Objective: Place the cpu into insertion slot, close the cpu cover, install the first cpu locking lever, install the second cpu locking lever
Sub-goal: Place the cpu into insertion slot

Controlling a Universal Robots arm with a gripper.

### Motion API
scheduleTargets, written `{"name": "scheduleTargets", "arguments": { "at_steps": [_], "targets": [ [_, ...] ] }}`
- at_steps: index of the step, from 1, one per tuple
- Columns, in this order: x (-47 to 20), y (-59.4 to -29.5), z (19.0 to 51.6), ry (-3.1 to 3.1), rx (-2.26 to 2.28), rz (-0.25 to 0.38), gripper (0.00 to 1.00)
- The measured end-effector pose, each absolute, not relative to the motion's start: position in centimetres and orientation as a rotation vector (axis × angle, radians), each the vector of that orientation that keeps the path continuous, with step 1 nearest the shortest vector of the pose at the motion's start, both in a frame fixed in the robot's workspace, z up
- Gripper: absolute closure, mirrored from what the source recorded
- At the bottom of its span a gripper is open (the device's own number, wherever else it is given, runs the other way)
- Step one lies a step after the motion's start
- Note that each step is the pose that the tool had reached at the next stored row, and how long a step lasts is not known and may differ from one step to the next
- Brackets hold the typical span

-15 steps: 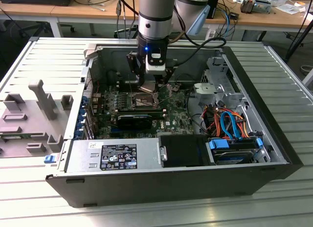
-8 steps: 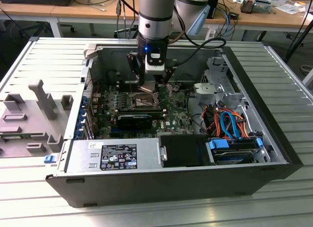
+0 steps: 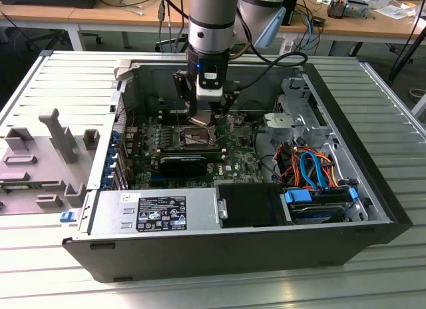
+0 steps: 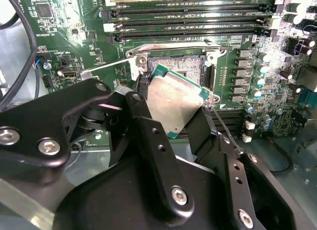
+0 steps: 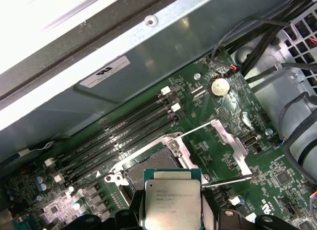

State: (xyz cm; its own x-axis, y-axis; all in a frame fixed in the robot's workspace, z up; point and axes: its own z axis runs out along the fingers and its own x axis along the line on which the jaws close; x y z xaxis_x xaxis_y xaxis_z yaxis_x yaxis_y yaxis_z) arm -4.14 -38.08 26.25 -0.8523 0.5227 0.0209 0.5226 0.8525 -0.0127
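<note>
Fingers point(image 4: 148, 131) of the gripper point(image 4: 173, 108) were closed narrowly on the cpu point(image 4: 176, 103), one black pad pressed against each of two opposite edges, with its silver-grey top bare between them. In the exterior view the gripper point(image 3: 206, 119) hung straight down inside the open case point(image 3: 266, 256), low over the green board point(image 3: 233, 156).

In both wrist views the cpu point(image 5: 172, 202) sat just off the slot point(image 5: 148, 165), overlapping its near rim. In the second wrist view it looked tilted against the slot point(image 4: 178, 66), whose dark rim and pale centre lay uncovered. Whether the chip's lower edge touched the slot could not be told.

In the first wrist view the cover point(image 5: 233, 145) was swung open off the slot to one side, and green board showed through its cut-out middle. In the second wrist view a thin wire lever point(image 4: 99, 69) reached out across the board point(image 4: 59, 36), away from the slot's corner. Long dark memory slots point(image 4: 188, 14) ran in parallel just beyond the slot. In the first wrist view a round coin battery point(image 5: 219, 86) sat on the board past the cover, near a bunch of black cables point(image 5: 257, 46).
</note>
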Motion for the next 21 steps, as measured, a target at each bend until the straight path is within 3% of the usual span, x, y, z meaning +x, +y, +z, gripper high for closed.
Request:
{"name": "scheduleTargets", "arguments": {
  "at_steps": [21],
  "targets": [
    [-4.14,-38.08,26.25,-2.977,-0.926,0.009,0.45]
  ]
}}
